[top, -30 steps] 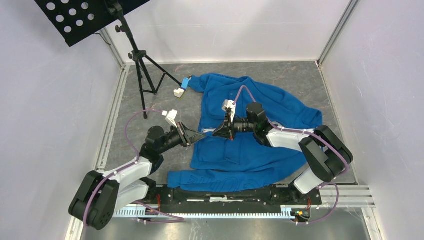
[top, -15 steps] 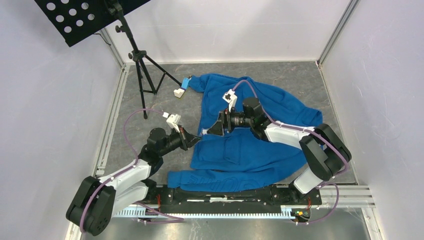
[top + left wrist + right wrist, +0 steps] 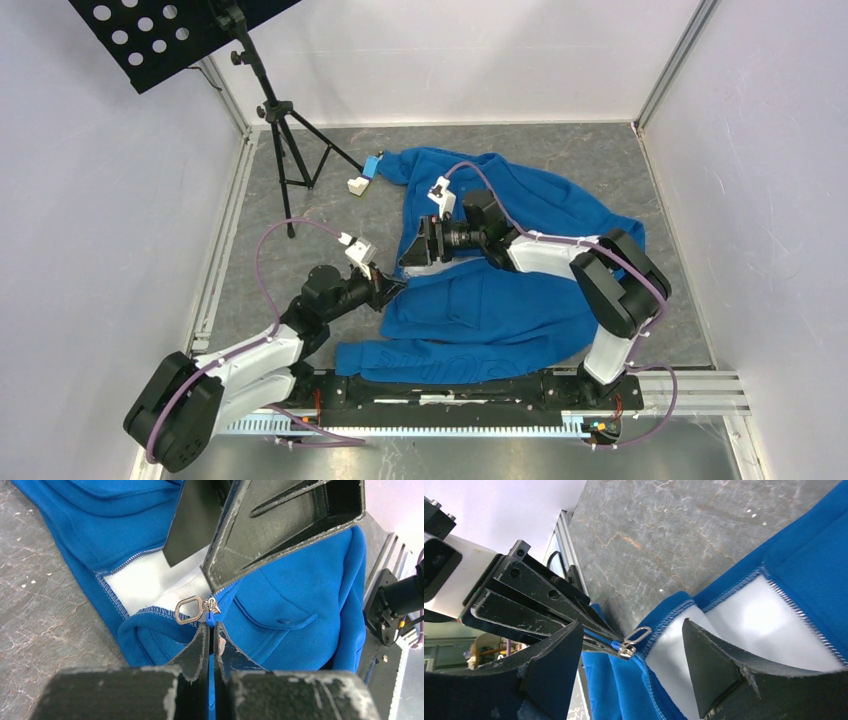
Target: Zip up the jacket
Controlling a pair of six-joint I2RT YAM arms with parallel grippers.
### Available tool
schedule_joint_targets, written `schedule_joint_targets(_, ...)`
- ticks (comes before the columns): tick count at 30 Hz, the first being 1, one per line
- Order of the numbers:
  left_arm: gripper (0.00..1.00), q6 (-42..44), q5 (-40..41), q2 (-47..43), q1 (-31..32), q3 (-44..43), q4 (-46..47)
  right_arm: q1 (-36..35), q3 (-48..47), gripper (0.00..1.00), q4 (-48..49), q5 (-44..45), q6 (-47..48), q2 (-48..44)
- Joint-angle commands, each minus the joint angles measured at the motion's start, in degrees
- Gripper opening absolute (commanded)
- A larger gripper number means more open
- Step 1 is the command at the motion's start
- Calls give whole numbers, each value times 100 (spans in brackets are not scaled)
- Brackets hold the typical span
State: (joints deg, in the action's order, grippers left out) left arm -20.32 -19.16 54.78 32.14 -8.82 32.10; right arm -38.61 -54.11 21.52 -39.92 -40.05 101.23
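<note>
The blue jacket [image 3: 520, 300] lies spread on the grey table, its front open at the bottom and showing white lining [image 3: 140, 580]. My left gripper [image 3: 392, 283] is shut on the jacket's blue zipper end [image 3: 210, 623], just below the silver slider and its pull tab [image 3: 189, 610]. My right gripper [image 3: 630, 624] stands open on either side of the slider [image 3: 628, 650], touching nothing. In the top view the right gripper [image 3: 408, 262] hovers tip to tip with the left one at the jacket's left hem.
A black music stand on a tripod [image 3: 275, 130] stands at the back left. A small white and blue object [image 3: 362, 178] lies by the jacket's far sleeve. White walls enclose the table, and a metal rail [image 3: 450, 395] runs along the near edge.
The left gripper closed on the zipper end. The right gripper opened and moved left and farther back over the hem, up to the left gripper's tips.
</note>
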Motion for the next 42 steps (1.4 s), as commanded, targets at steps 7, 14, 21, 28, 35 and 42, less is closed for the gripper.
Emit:
schedule_joint_targets(7,2,874,403,-373,164,-8,383,-268,-60,78,725,-363,-648,63)
schedule_joint_targets(14,2,975,391,-654,198,107,510,-318,53,77,920,-304,-940,127)
schedule_joint_targets(21,2,680,442,-461,197,236,816,-338,457,68,2573,-724,-2063,-312)
schedule_joint_targets(28,2,204,824,-496,196,498,1031,-420,1243,59,2938,-774,-1924,-1542)
schedule_joint_targets(35,2,293,760,-885,196,632,1176,-425,1218,58,711,-268,614,-2198)
schedule_joint_targets(42,2,444,628,-1098,196,504,882,-460,408,61,-995,1267,3139,-1948)
